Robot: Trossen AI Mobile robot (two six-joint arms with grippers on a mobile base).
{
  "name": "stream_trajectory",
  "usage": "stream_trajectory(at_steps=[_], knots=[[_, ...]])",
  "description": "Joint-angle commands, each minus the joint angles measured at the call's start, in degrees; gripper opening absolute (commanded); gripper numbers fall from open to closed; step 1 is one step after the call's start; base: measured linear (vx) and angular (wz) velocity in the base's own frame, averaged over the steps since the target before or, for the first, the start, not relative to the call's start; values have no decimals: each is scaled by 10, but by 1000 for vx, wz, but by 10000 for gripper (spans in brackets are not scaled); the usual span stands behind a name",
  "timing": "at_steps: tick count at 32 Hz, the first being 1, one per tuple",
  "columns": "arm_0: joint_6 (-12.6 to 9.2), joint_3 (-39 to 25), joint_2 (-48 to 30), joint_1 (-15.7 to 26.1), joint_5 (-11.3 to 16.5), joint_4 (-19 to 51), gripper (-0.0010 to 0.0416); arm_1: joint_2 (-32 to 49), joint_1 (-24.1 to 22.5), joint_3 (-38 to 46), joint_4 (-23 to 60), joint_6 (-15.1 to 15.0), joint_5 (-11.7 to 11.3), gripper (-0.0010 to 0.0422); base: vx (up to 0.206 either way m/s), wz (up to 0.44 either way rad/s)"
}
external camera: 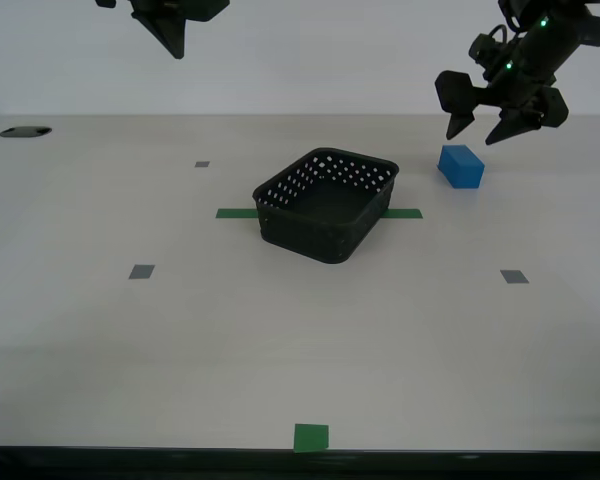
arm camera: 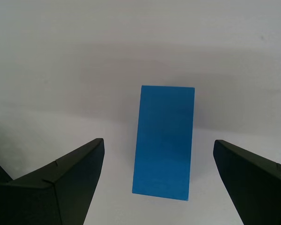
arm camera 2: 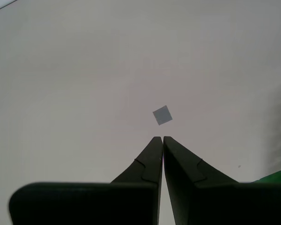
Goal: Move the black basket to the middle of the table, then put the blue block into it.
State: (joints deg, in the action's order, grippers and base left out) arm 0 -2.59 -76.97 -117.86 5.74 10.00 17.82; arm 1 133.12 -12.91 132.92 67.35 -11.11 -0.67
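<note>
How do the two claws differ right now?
My first gripper is wide open with the blue block lined up between its fingers; my second gripper is shut and empty. The first hangs just above the block; the second is raised away from the black basket. Both are black.

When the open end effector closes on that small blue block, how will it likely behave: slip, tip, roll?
The small solid bright-blue rectangular block has flat faces, so rolling seems unlikely. It lies on a broad face on the pale beige table, so it probably won't tip. Its smooth sides might slip slightly between the fingers of my first end effector, now spread open.
</note>
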Motion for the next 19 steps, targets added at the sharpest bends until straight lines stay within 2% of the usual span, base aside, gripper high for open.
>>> stream_trajectory(at_steps=[1,9,15,17,19], knots=[[0,0,1,2,0,-4,333,-1,1,0,0,-3,1,0,0,0],[-1,0,0,3,-16,-30,324,-1,2,0,-2,-3,2,0,0,0],[-18,-2,-9,3,-15,-39,331,-1,2,0,-1,-2,3,0,0,0],[-22,-7,-29,5,-9,-36,327,-1,2,0,-1,-1,18,0,0,0],[-23,-7,-53,5,-9,-44,322,-1,2,0,-1,-1,19,0,0,0]])
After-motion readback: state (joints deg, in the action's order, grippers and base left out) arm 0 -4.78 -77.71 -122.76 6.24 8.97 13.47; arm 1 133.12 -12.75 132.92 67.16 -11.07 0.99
